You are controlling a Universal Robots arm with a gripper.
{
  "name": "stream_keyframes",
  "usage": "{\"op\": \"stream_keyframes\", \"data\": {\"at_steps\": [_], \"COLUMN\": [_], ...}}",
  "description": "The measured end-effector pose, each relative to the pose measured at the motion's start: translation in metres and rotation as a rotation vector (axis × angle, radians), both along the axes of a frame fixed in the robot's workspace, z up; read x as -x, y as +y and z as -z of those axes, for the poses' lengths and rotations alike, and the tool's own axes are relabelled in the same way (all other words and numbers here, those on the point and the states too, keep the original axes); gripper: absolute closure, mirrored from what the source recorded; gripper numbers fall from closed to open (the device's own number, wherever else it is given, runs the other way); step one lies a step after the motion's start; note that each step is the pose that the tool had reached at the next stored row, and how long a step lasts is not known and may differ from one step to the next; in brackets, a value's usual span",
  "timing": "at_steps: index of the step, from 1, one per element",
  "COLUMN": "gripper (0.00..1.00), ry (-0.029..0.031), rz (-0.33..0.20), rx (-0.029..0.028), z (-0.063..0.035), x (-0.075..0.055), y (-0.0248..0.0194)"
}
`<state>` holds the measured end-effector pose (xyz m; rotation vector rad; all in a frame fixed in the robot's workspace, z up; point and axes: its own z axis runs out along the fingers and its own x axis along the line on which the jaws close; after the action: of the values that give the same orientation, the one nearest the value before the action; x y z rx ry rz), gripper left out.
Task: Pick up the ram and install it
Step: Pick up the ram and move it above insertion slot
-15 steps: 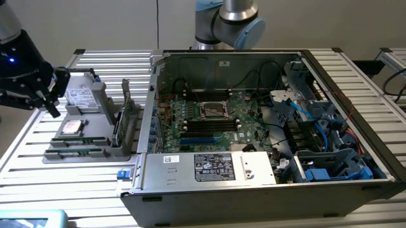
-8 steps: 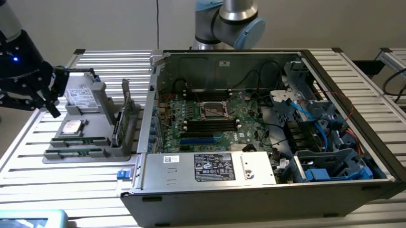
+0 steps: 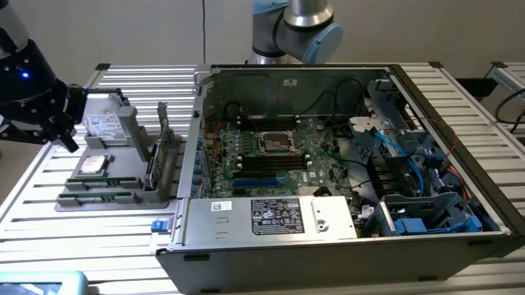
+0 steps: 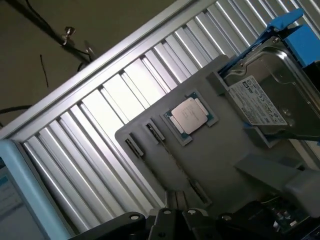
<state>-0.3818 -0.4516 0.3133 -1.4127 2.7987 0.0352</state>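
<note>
Black tool point(image 3: 53, 138) tilted above tray point(image 3: 123, 165), ram point(image 3: 102, 182) untouched

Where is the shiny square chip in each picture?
Exterior view: the shiny square chip lies on the gray tray at the exterior view's left, outside the computer case, next to the hard drive.
Wrist view: the chip lies flat on the same gray tray, beside the hard drive.
Shared landmark: the hard drive with its white label.
</note>
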Motion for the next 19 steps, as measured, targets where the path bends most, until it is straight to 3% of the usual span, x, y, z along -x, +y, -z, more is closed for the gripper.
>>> {"op": "stream_keyframes", "data": {"at_steps": [19], "gripper": [0.89], "ry": [0.0001], "rz": [-0.345], "rx": [0.0015], "z": [0.0017], "x": [-0.0001], "y": [0.0]}}
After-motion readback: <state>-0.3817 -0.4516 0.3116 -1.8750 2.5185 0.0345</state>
